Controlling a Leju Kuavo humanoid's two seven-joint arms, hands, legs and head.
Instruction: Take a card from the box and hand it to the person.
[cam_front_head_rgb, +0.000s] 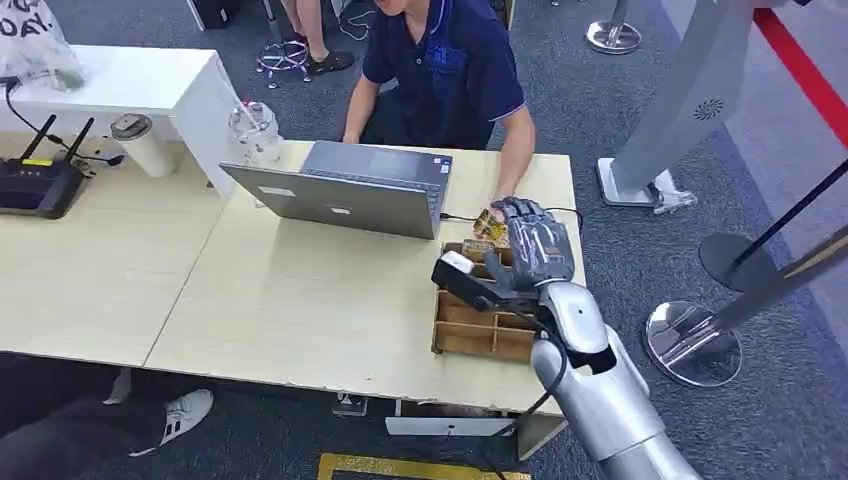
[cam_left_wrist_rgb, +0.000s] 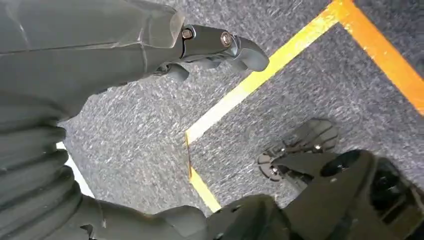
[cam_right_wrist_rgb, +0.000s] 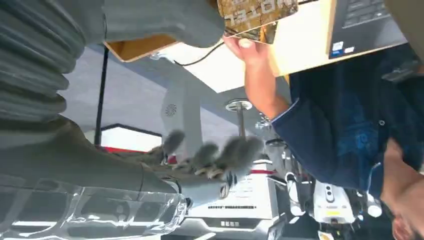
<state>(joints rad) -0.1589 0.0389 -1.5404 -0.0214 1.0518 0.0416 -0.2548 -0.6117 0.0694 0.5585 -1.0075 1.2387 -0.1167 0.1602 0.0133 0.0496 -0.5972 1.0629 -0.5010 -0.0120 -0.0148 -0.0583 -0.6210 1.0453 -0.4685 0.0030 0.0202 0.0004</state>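
The shallow wooden compartment box (cam_front_head_rgb: 478, 330) sits at the table's near right; its near compartments are empty. Right hand (cam_front_head_rgb: 537, 245) is raised over the box's far end, thumb against the gold-brown patterned card (cam_front_head_rgb: 489, 226). The seated person's hand (cam_front_head_rgb: 497, 212) touches the card's far edge. An open grey laptop (cam_front_head_rgb: 350, 187) stands just left. The right wrist view shows the person's thumb (cam_right_wrist_rgb: 245, 46) on the card. In the left wrist view, the left hand (cam_left_wrist_rgb: 210, 47) hangs over grey carpet (cam_left_wrist_rgb: 310, 90), fingers open, holding nothing.
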